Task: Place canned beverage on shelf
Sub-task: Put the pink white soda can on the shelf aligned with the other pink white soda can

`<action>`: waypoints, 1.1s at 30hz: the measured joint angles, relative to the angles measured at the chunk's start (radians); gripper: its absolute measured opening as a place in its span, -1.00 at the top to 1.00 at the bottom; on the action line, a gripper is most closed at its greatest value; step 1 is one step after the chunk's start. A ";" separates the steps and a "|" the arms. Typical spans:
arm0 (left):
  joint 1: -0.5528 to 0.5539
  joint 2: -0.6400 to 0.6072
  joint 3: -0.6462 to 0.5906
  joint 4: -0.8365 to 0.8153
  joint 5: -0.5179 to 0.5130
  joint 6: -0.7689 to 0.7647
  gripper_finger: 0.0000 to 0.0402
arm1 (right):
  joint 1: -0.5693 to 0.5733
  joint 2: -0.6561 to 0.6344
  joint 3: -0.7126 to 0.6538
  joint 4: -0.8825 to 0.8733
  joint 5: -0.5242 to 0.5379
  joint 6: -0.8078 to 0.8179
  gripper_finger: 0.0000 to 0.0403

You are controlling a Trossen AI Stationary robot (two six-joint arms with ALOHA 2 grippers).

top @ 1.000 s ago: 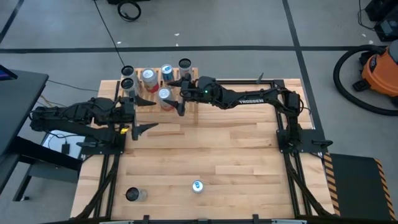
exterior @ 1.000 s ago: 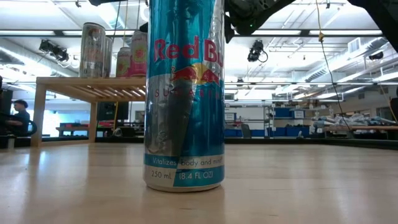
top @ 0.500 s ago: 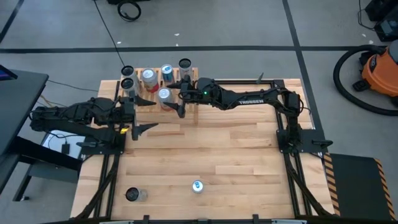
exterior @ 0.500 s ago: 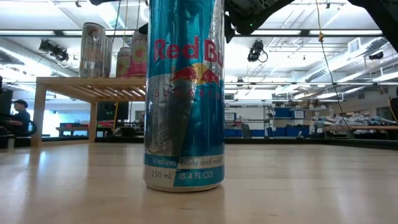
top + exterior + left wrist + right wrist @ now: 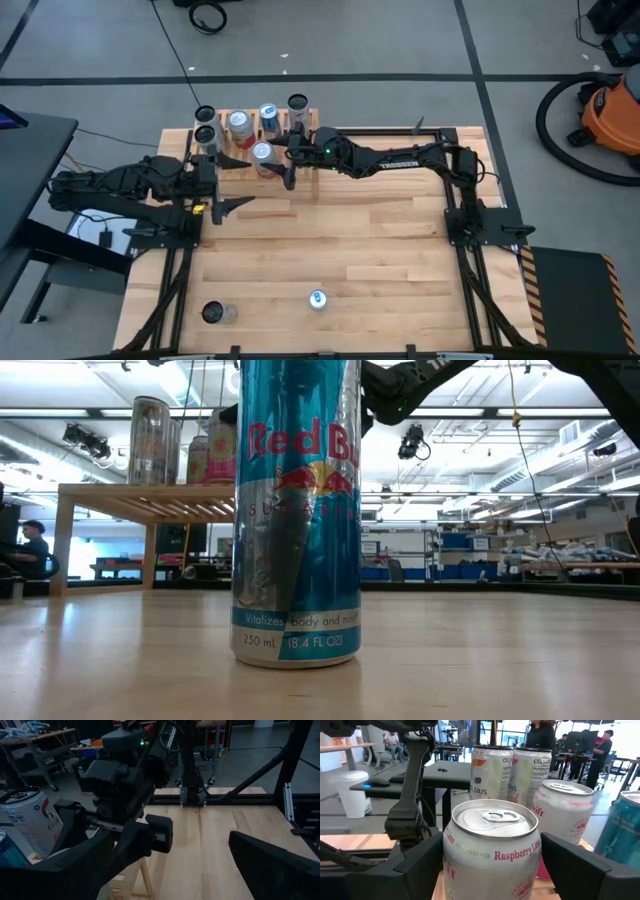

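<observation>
Right gripper point(image 5: 277, 160) is positioned around a raspberry can point(image 5: 262, 154) on the shelf point(image 5: 310, 120); firm grasp cannot be confirmed. Six cans are counted on the shelf, two on the table point(image 5: 380, 250).

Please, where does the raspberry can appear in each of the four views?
High view: raspberry can over the shelf, at the right claw.
Low view: cannot tell; the big blue can blocks that area.
Left wrist view: cannot tell; the right claw covers it.
Right wrist view: centre, close.
Shared landmark: the shelf.
</observation>
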 joint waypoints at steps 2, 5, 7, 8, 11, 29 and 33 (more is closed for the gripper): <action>0.000 0.000 0.000 -0.003 0.000 0.000 -0.97 | 0.000 0.000 0.000 0.002 0.000 0.000 -0.60; 0.000 0.000 0.000 -0.003 0.000 0.000 -0.97 | 0.000 0.001 0.000 0.007 0.000 0.000 -0.59; 0.000 0.000 0.000 -0.003 0.000 0.000 -0.97 | 0.003 0.001 0.000 0.011 0.000 0.002 -0.59; 0.000 0.000 0.000 -0.003 0.000 0.000 -0.97 | 0.005 0.001 0.000 0.015 0.001 0.000 -0.59; 0.000 0.000 0.000 -0.003 0.000 0.001 -0.97 | 0.013 0.005 -0.002 0.055 0.004 -0.022 -0.58; 0.000 0.001 0.000 -0.046 0.000 0.000 -0.97 | 0.021 0.124 0.166 -0.078 0.060 -0.028 -0.39; 0.000 0.001 0.000 -0.049 0.000 0.001 -0.97 | 0.035 0.113 0.166 -0.074 0.060 -0.050 -0.34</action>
